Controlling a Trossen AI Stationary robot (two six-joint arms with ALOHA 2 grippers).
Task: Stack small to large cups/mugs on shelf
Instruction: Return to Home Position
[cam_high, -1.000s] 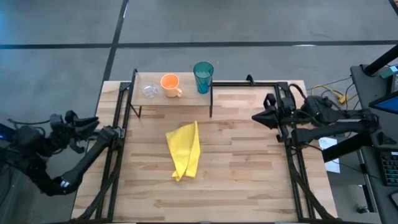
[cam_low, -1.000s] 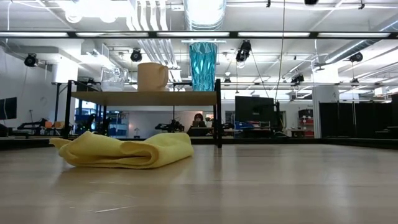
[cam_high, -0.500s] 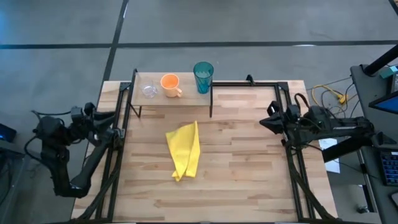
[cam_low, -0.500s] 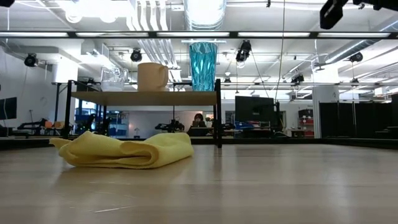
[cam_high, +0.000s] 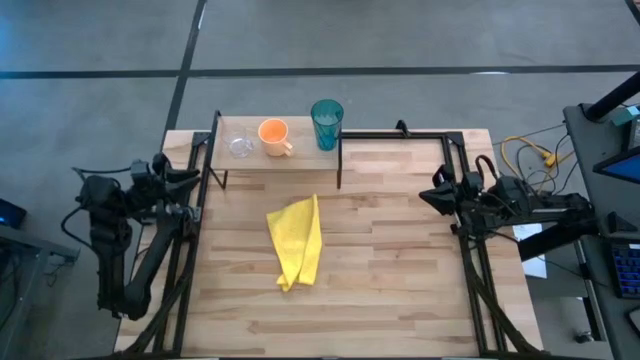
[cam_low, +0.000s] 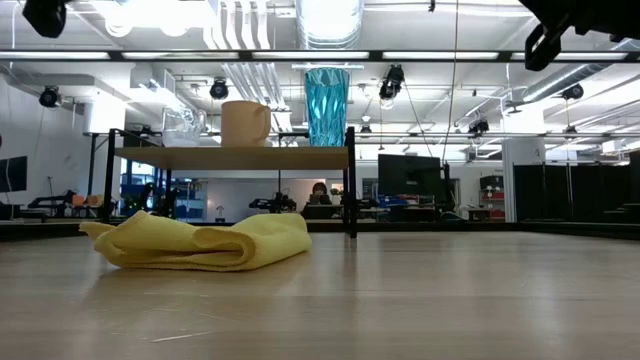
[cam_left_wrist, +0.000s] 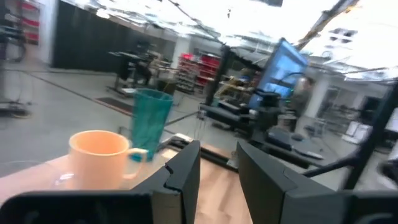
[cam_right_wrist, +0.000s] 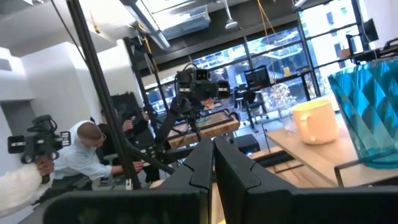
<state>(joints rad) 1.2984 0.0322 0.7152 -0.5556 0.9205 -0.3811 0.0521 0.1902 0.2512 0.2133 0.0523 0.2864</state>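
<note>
**Light-wood shelf (cam_high: 300, 158) holds all three vessels; both arms sit at the table's sides**

Starting at the left, we find the left gripper (cam_high: 185, 176) near the left edge of the butcher-block tabletop (cam_high: 400, 290), close beside the shelf's left end and holding nothing. In its wrist view the two dark fingers stand apart with a plain gap between them.

On the raised shelf at the back of the table the vessels stand upright in one row. The clear glass (cam_high: 240, 146) is at the left end. The orange mug (cam_high: 273, 133) is just beside it, with its handle turned toward the table's front. The teal tumbler (cam_high: 326, 122) is at the right end, near the shelf's right legs. From the low view they rise in height from left to right.

Below the shelf, on the tabletop, a yellow cloth (cam_high: 297, 240) lies crumpled — close to the middle and touching none of the vessels.

At the right, the right gripper (cam_high: 435, 193) hangs by the tabletop's right side, empty. Its wrist view shows the fingers pressed together, with the mug and tumbler beyond them — and a person (cam_right_wrist: 81, 155) in the room behind.
</note>
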